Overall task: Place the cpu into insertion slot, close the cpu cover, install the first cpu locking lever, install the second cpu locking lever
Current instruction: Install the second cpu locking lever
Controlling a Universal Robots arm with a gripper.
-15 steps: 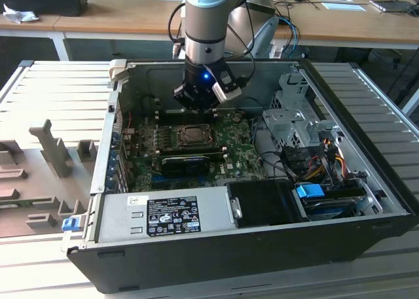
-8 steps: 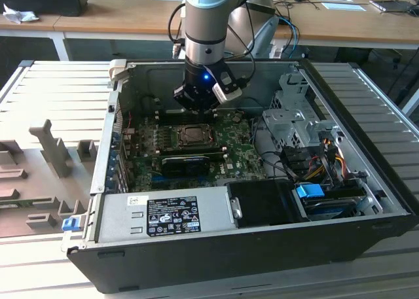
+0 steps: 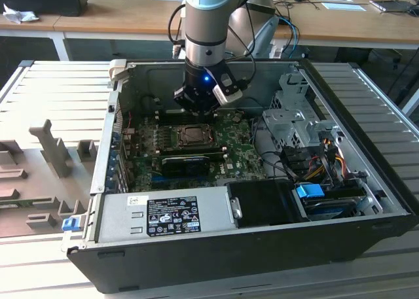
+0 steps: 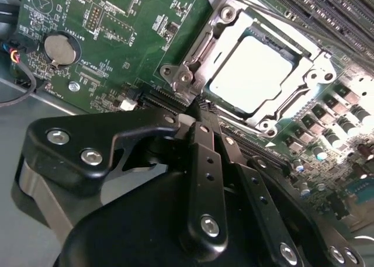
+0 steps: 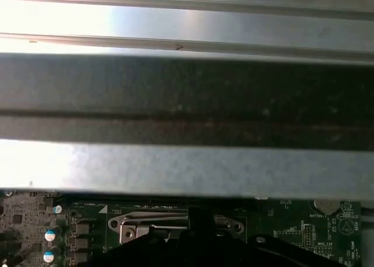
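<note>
The cpu (image 4: 255, 74), a square chip with a dull silver top, lies flat in the motherboard socket (image 3: 195, 136). The cpu cover (image 4: 198, 62), a silver metal frame, lies down around it, and its edge also appears in the first wrist view (image 5: 153, 226). My gripper (image 4: 201, 107) has its black fingers (image 4: 205, 156) pressed together, shut, with the tips at the rim of the socket by one corner of the cover. Whether the tips touch a locking lever is not clear. In the exterior view the gripper (image 3: 200, 109) hangs just above the far edge of the socket.
A long black card (image 3: 186, 163) sits just in front of the socket. The power supply (image 3: 163, 214), drive cage (image 3: 294, 119) and cables (image 3: 321, 158) crowd the case. The case wall (image 5: 187, 92) stands close behind the wrist. A coin battery (image 4: 60, 49) and memory slots (image 4: 327, 10) flank the socket.
</note>
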